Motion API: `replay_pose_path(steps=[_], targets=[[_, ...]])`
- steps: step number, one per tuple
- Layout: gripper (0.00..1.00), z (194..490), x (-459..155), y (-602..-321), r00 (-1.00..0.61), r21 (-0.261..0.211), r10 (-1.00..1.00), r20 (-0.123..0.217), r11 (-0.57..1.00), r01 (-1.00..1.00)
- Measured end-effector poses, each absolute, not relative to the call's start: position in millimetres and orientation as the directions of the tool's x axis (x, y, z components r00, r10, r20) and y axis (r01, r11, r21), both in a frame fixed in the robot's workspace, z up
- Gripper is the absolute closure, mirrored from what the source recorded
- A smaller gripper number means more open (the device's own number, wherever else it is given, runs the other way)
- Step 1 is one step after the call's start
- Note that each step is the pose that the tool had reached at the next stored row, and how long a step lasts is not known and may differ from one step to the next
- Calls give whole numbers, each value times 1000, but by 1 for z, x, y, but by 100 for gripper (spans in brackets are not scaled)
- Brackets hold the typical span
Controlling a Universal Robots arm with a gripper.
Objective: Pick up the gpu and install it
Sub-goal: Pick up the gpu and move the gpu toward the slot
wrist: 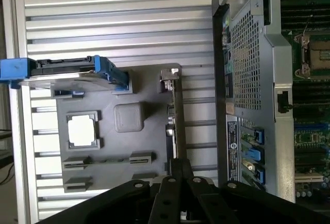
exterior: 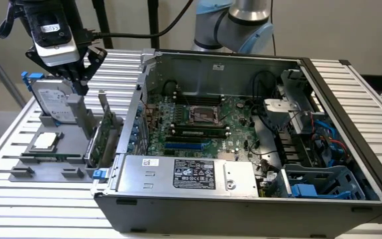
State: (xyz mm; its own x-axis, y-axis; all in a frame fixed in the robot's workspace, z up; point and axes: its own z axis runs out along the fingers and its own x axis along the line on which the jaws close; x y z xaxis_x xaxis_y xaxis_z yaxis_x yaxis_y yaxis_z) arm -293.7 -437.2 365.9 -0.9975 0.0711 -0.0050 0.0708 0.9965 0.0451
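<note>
Slatted metal table; tool hovers above the gpu, jaws pinched nearly together.

item: gpu, thin expansion card, green circuit board, narrow silver bracket at one end
pose: upright on its long edge
location: slotted in grey holder tray, just beside open computer case
state: not installed
</note>
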Motion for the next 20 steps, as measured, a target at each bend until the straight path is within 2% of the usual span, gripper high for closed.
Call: replay_pose_path(steps=[11, 20], targets=[[100, 366, -294, -437, -997, 45, 71, -5, 996, 71], [100, 351, -296, -440, -997, 45, 71, -5, 996, 71]])
